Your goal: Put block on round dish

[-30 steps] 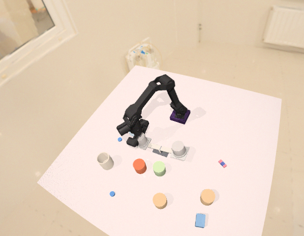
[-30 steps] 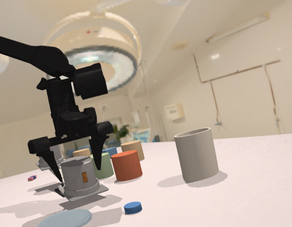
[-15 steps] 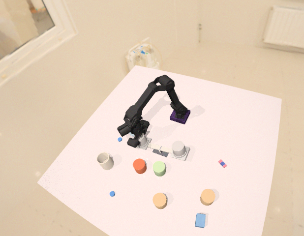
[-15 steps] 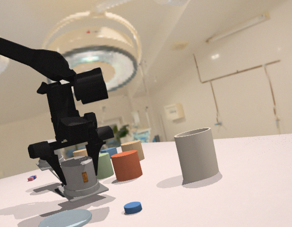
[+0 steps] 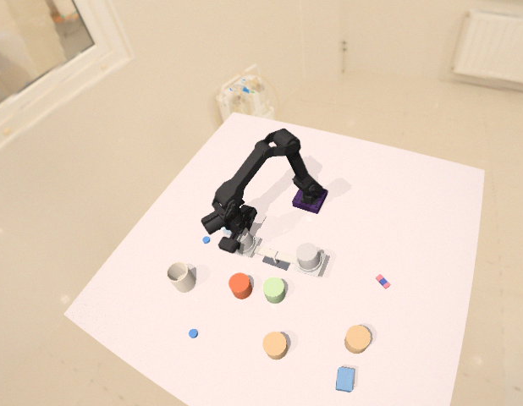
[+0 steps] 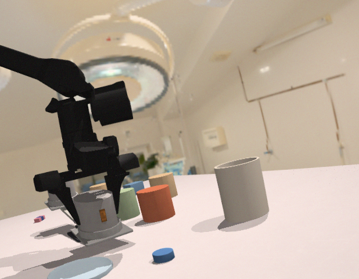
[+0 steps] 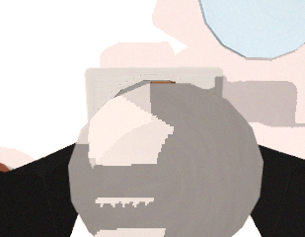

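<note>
My gripper (image 5: 244,238) (image 6: 97,218) (image 7: 159,143) points down and is shut on a grey cup (image 6: 91,211) (image 7: 206,128) with a small orange mark. One finger is on each side of it. This cup is upright on the near pan of the balance (image 5: 285,255) (image 6: 125,230) (image 7: 98,81). The matching grey cup (image 5: 308,256) (image 6: 56,196) stands on the other pan, away from my fingers. The light blue round dish (image 5: 227,231) (image 6: 80,268) (image 7: 261,25) lies beside the held cup's pan, with nothing seen on it. The block is hidden from every view.
A tall hollow grey cylinder (image 5: 183,279) (image 6: 243,192), a red cylinder (image 5: 239,283) (image 6: 155,204) and a green cylinder (image 5: 273,290) (image 6: 128,204) stand near the balance. A blue disc (image 5: 206,239) (image 6: 163,255) lies near the dish. Farther off are orange cylinders (image 5: 275,345) and a blue box (image 5: 344,378).
</note>
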`<state>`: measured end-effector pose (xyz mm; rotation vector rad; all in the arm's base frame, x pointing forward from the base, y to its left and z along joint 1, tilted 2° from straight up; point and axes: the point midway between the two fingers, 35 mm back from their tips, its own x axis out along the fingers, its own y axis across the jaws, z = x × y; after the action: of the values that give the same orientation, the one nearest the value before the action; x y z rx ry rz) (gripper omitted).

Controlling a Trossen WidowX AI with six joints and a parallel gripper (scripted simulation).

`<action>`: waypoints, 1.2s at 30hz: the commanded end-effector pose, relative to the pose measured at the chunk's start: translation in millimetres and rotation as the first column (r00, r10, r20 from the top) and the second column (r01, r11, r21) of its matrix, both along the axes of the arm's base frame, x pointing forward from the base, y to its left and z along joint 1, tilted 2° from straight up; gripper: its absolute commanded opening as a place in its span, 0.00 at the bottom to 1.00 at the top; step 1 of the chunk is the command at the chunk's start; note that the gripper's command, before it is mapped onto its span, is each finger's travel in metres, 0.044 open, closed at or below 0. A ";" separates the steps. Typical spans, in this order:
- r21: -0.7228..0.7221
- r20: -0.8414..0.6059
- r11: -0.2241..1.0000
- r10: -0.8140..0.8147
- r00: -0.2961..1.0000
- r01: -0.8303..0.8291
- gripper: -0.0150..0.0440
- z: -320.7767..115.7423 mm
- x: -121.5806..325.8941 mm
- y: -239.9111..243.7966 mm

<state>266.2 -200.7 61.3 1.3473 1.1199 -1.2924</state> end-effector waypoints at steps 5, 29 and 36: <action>-0.007 0.005 1.000 -0.002 1.000 0.002 0.25 12.0 2.8 -2.9; -0.007 0.005 1.000 -0.002 1.000 0.002 0.25 42.8 4.7 -5.5; -0.007 0.005 1.000 -0.002 1.000 0.002 0.25 51.9 4.8 -5.8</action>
<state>268.0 -199.3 104.6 1.3548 1.1452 -1.2913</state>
